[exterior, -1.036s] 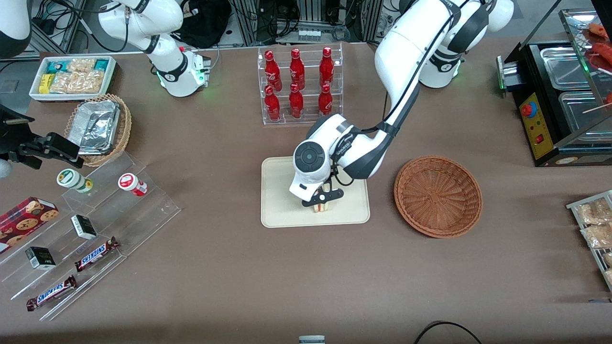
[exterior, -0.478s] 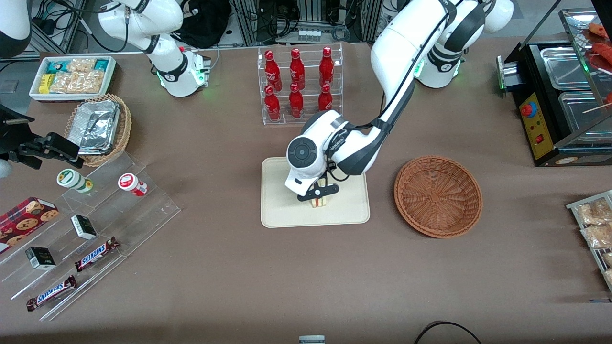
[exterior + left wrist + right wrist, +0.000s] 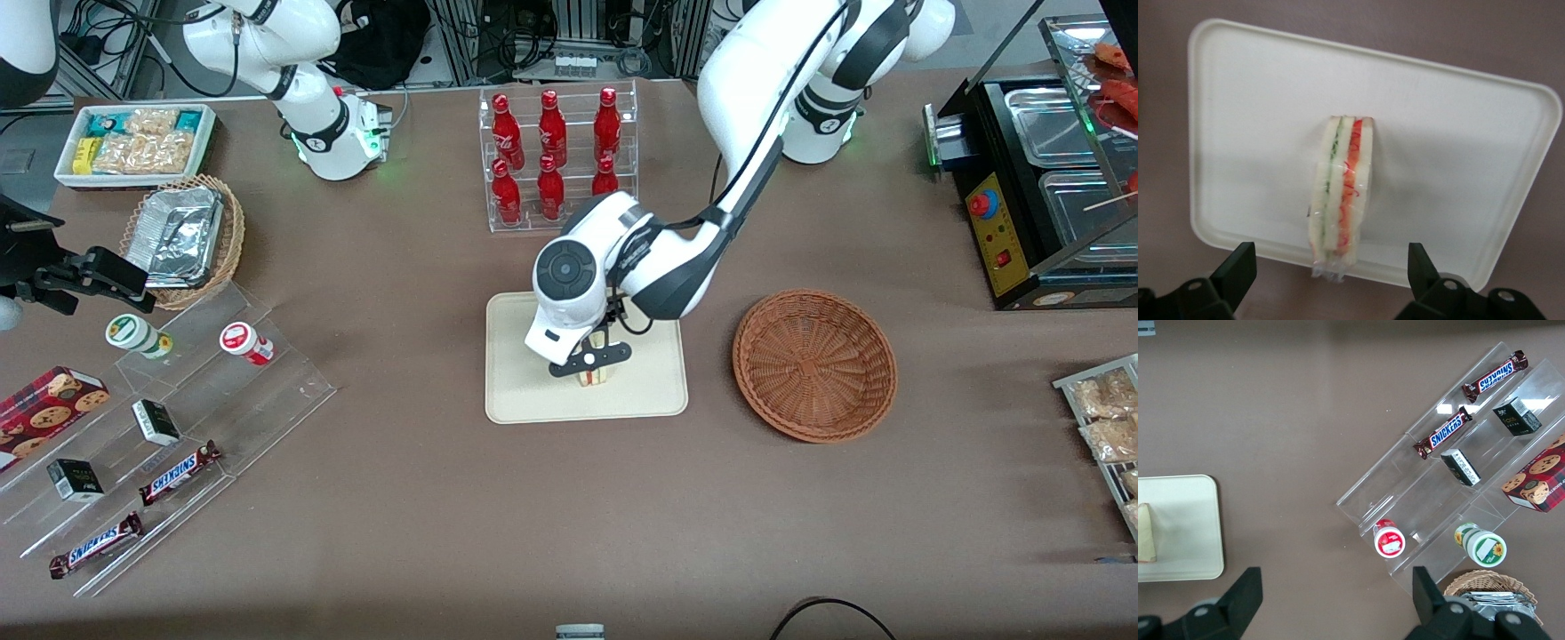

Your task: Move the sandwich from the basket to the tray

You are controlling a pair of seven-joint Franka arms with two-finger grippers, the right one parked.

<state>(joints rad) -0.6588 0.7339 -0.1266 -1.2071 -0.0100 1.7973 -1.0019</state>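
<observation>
sandwich [image 3: 1341,193] stood on edge on tray [image 3: 1471,167] | basket [image 3: 814,364] empty | gripper [image 3: 1328,273] spread wide, above sandwich, not touching | placement looked done; only arm retreat left

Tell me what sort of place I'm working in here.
Probably a mock snack counter in a robot lab: racked red bottles, Snickers bars on acrylic steps, a hot-food warmer. The gripper hangs open above the sandwich, which sits on the tray.
</observation>
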